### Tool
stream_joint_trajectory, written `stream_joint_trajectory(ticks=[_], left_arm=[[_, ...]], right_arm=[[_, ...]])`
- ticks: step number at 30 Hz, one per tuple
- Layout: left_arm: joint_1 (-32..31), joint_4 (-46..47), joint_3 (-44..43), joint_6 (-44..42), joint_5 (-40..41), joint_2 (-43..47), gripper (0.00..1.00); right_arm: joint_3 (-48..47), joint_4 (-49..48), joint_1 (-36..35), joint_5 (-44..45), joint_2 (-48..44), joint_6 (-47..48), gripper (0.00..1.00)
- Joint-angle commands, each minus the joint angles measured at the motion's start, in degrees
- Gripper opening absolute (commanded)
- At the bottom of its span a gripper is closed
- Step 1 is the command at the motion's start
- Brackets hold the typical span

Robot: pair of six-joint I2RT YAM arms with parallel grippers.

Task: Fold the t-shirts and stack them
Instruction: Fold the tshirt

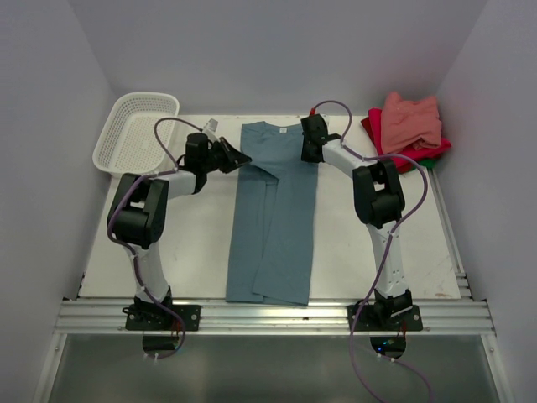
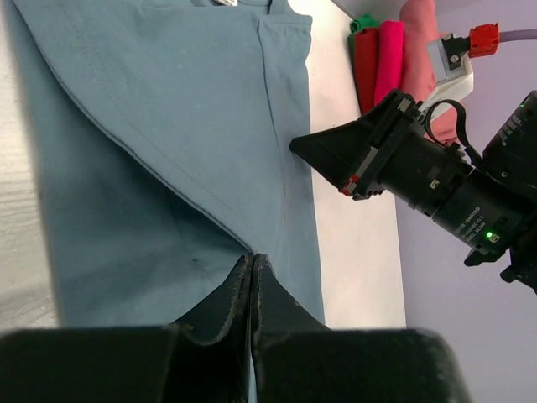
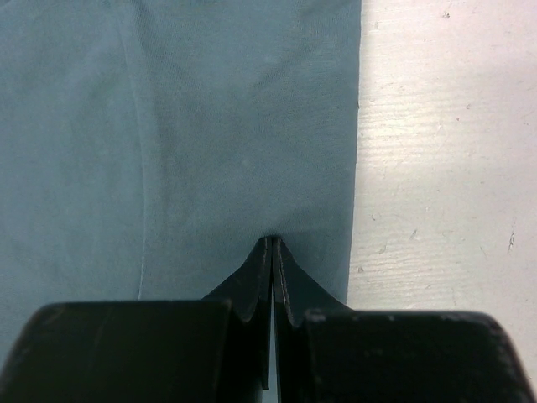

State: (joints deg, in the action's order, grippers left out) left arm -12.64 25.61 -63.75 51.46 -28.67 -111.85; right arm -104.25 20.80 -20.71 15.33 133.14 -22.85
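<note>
teal-blue t-shirt [image 1: 273, 218], pink-red-green stack [image 1: 407, 126], white basket [image 1: 134, 126]

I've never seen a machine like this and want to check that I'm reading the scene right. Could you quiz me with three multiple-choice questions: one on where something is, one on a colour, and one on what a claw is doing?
1. Where on the table does the white plastic mesh basket sit?
A. far left corner
B. far right corner
C. near edge, between the arms

2. What colour is the top folded t-shirt at far right?
A. green
B. salmon-pink
C. white

3. The right gripper is:
A. wide open
B. shut on the dusty teal-blue t-shirt
C. holding the basket

Answers:
1 A: the top view shows it at the far left.
2 B: salmon-pink cloth lies uppermost on that pile.
3 B: the right wrist view shows the fingers pressed together on teal cloth.
</note>
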Motion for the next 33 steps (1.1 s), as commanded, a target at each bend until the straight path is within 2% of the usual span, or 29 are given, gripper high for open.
stream_joint_trajectory(ticks=[1, 3, 6, 7, 9, 10, 12, 13, 19, 20, 21, 22, 24, 25, 26, 28, 29, 30, 31, 33], left_arm=[[0.08, 0.85, 1.43, -1.19, -0.25, 1.64, 0.00], [-0.01, -0.55, 1.17, -1.36, -0.07, 1.11, 0.04], [0.08, -1.17, 1.52, -1.63, -0.16, 0.67, 0.25], [0.08, -1.17, 1.69, -1.63, -0.08, 0.76, 0.35], [0.08, -0.74, 2.65, -1.63, 0.71, 1.54, 0.45], [0.08, -0.30, 3.10, -1.72, 1.24, 2.16, 0.53], [0.08, 0.58, 4.59, -1.89, 3.00, 4.43, 0.59], [0.08, 0.67, 4.94, -2.41, 3.70, 5.32, 0.66], [-0.27, -2.31, 5.39, -7.06, 6.78, 11.65, 0.70], [-0.54, -3.53, 5.30, -8.30, 7.65, 12.61, 0.70], [-0.71, -5.89, 5.21, -11.27, 8.09, 14.63, 0.70], [-1.41, -7.22, 5.21, -12.69, 8.53, 15.78, 0.71], [-2.12, -11.27, 6.35, -16.20, 9.50, 19.19, 0.71], [-2.64, -12.32, 7.05, -17.00, 9.42, 20.35, 0.71], [-2.82, -15.03, 8.88, -17.44, 9.24, 22.88, 0.71], [-3.26, -18.21, 11.44, -17.89, 10.03, 26.05, 0.71], [-3.52, -20.40, 14.67, -17.97, 10.47, 27.72, 0.70], [-3.96, -22.16, 16.27, -18.06, 10.99, 31.31, 0.71], [-4.58, -24.27, 17.50, -18.41, 12.83, 33.17, 0.71], [-5.72, -30.42, 21.11, -19.20, 14.42, 38.86, 0.71]], right_arm=[[2.21, 2.32, 0.14, -1.36, 2.39, 0.79, 0.00], [2.21, 2.49, 0.06, -1.36, 2.38, 0.79, 0.00], [2.38, 2.58, 0.14, -1.36, 2.38, 0.79, 0.00], [2.38, 2.67, 0.06, -1.53, 2.39, 0.79, 0.00], [2.38, 2.67, 0.06, -1.62, 2.30, 0.79, 0.00], [2.47, 2.67, 0.14, -1.62, 2.30, 0.79, 0.00], [2.47, 2.58, 0.14, -1.71, 2.30, 0.79, 0.00], [2.47, 2.58, 0.14, -1.62, 2.12, 0.88, 0.00], [4.92, 0.13, 0.14, -4.78, -1.98, 1.14, 0.00], [7.54, -2.49, 0.14, -5.48, -3.57, 1.14, 0.07], [9.13, -3.56, 0.14, -6.36, -5.24, 1.49, 0.19], [10.89, -4.70, 0.06, -7.06, -7.52, 1.41, 0.36], [16.95, -7.69, -0.03, -10.04, -14.03, 1.15, 0.47], [20.89, -8.05, -0.03, -11.10, -15.96, 0.71, 0.61], [23.01, -8.23, -0.12, -12.16, -20.25, 0.18, 0.65], [27.84, -9.10, -0.38, -14.62, -24.75, -0.88, 0.77], [33.18, -9.72, -1.17, -14.72, -29.99, -1.05, 0.87], [35.93, -9.90, -1.61, -14.72, -32.66, -1.75, 0.90], [38.83, -10.25, -2.31, -14.11, -35.90, -1.93, 0.99], [46.22, -9.11, -4.59, -12.00, -44.66, -2.19, 0.99]])
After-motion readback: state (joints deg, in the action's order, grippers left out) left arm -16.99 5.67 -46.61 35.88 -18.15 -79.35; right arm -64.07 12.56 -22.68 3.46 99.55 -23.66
